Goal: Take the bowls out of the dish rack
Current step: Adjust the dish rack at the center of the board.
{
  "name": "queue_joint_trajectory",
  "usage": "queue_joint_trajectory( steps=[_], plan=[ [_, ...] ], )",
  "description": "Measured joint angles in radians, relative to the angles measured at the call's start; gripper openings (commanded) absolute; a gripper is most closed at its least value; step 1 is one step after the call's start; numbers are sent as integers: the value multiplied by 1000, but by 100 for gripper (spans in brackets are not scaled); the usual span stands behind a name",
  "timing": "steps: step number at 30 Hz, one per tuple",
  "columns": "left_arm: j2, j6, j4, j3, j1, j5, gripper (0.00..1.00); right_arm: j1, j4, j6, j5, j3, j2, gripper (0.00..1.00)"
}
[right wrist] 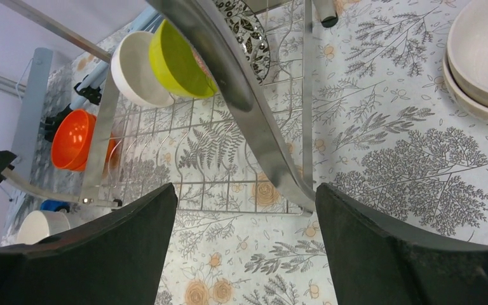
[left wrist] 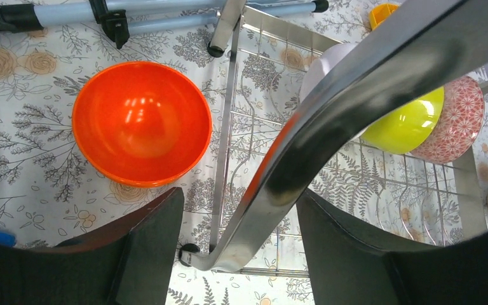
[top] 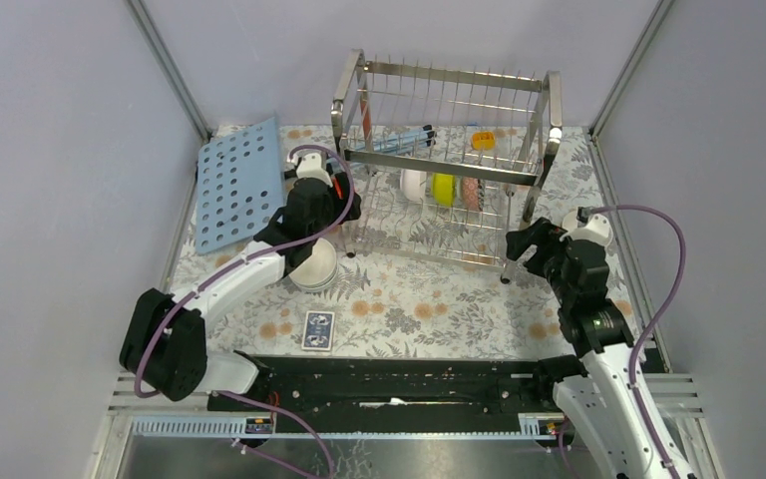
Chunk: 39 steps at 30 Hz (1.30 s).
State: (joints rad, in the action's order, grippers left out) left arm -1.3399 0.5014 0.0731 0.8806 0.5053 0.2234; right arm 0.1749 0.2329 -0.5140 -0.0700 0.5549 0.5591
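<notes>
The steel wire dish rack [top: 449, 130] stands at the back middle. Its lower tier holds a white bowl [top: 414, 185], a yellow-green bowl [top: 444, 188] and a red patterned bowl [top: 471, 192], all on edge. They also show in the left wrist view: white [left wrist: 324, 63], yellow-green [left wrist: 406, 124], red [left wrist: 460, 121]. An orange bowl [left wrist: 141, 122] sits upright on the table, left of the rack. My left gripper [top: 344, 205] is open and empty over the rack's front left leg [left wrist: 279, 171]. My right gripper [top: 527, 244] is open and empty by the front right leg [right wrist: 260, 133].
A stack of white bowls [top: 314, 267] sits under my left arm. Cream bowls [right wrist: 483, 57] sit on the table right of the rack. A light-blue perforated board [top: 241, 183] lies at the back left. A card box [top: 318, 330] lies near the front.
</notes>
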Motion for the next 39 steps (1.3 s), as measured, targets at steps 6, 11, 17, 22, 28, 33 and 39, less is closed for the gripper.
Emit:
queue_joint_trajectory(
  steps=[6, 11, 17, 22, 28, 33, 39],
  plan=[
    [-39, 0, 18, 19, 0, -13, 62, 0, -85, -1, -48, 0, 108, 77],
    [-56, 0, 35, 34, 0, -26, 58, 0, -155, -10, -86, 1, 233, 51],
    [-90, -8, 46, 67, 0, -41, 55, 2, -171, 34, -75, 13, 277, 26],
    [-127, -7, 54, 97, -1, -59, 53, 3, -92, 40, -41, 13, 214, 13],
    [-172, 1, 57, 126, -3, -80, 53, 4, 9, 42, 0, 13, 136, 14],
    [-217, 5, 56, 168, -3, -98, 54, 4, 79, 42, 24, 14, 79, 14],
    [-286, 6, 69, 234, -8, -114, 55, 4, 121, 32, 63, 17, 51, 14]
  ],
)
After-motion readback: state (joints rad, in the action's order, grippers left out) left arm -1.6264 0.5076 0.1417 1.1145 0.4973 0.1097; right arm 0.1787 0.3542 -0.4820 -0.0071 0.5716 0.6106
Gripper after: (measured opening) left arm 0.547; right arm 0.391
